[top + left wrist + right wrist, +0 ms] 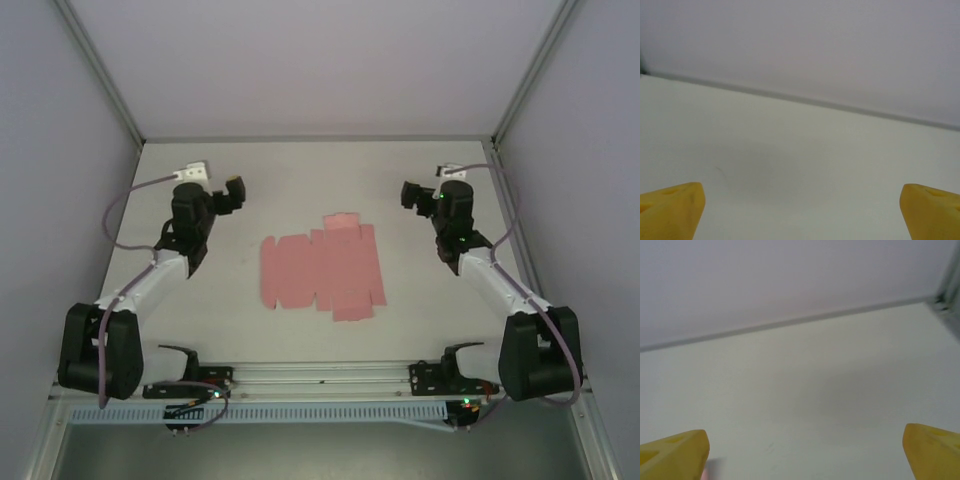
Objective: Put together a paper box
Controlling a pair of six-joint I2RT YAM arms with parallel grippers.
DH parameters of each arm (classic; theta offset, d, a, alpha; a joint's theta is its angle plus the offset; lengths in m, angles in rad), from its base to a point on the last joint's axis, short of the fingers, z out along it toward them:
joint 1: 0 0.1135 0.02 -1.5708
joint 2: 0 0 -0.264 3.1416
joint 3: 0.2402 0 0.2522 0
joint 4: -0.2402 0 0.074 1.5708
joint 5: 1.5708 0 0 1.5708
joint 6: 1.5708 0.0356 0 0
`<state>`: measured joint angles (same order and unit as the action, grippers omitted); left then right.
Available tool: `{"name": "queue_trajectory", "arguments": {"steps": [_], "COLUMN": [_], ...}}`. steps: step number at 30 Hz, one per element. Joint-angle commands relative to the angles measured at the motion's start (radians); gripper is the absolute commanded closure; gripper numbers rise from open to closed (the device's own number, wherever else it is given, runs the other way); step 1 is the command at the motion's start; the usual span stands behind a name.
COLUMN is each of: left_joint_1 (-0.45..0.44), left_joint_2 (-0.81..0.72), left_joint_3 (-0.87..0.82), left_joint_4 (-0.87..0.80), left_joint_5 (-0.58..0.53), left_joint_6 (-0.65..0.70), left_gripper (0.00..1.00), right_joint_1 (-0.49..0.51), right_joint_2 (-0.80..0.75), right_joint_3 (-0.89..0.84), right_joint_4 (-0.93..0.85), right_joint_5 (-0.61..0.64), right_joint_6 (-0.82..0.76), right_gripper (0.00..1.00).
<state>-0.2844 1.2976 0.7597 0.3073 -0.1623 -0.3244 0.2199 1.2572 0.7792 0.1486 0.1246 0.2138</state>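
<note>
One pink paper box sheet lies flat and unfolded mid-table, its long axis running left to right, between my two arms. Beyond it the left claw and right claw both stand spread wide and empty, facing the far wall. The sheet sits behind and inward of each; the right looks marginally nearer, I judge.

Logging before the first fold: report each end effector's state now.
Left end effector: open, holding nothing.
Right end effector: open, holding nothing.
</note>
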Motion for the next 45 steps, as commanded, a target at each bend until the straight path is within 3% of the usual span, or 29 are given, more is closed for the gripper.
{"name": "queue_trajectory", "arguments": {"steps": [1, 4, 9, 14, 20, 24, 32, 36, 42, 45], "left_joint_1": [-0.065, -0.101, -0.164, -0.172, -0.173, -0.173, -0.172, -0.173, -0.173, -0.174], "left_joint_2": [0.038, 0.083, 0.121, 0.105, 0.101, 0.093, 0.096, 0.118, 0.188, 0.189], "left_joint_3": [0.044, 0.057, 0.027, -0.033, -0.096, -0.119, -0.179, -0.192, -0.177, -0.171], "left_joint_4": [-0.236, -0.3, -0.341, -0.341, -0.353, -0.383, -0.276, -0.194, -0.188, -0.24], "left_joint_5": [0.033, 0.097, 0.142, 0.188, 0.259, 0.301, 0.45, 0.508, 0.51, 0.457], "left_joint_6": [-0.106, -0.126, -0.168, -0.222, -0.258, -0.275, -0.274, -0.275, -0.273, -0.281], "left_gripper": [0.0, 0.0, 0.0, 0.0, 0.0, 0.0, 0.0, 0.05, 0.13, 0.14], "right_joint_1": [0.061, 0.126, 0.237, 0.278, 0.288, 0.288, 0.288, 0.288, 0.288, 0.287], "right_joint_2": [0.025, 0.083, 0.205, 0.332, 0.411, 0.422, 0.446, 0.437, 0.426, 0.415], "right_joint_3": [0.073, 0.106, 0.114, 0.123, 0.1, 0.064, -0.017, -0.03, -0.042, -0.053], "right_joint_4": [-0.299, -0.374, -0.399, -0.377, -0.383, -0.434, -0.382, -0.379, -0.361, -0.348], "right_joint_5": [-0.078, -0.176, -0.202, -0.254, -0.23, -0.132, -0.161, -0.144, -0.164, -0.172], "right_joint_6": [0.122, 0.164, 0.225, 0.259, 0.304, 0.343, 0.384, 0.391, 0.395, 0.399], "right_gripper": [0.07, 0.21, 0.39, 0.58, 0.67, 0.68, 0.71, 0.71, 0.71, 0.71]}}
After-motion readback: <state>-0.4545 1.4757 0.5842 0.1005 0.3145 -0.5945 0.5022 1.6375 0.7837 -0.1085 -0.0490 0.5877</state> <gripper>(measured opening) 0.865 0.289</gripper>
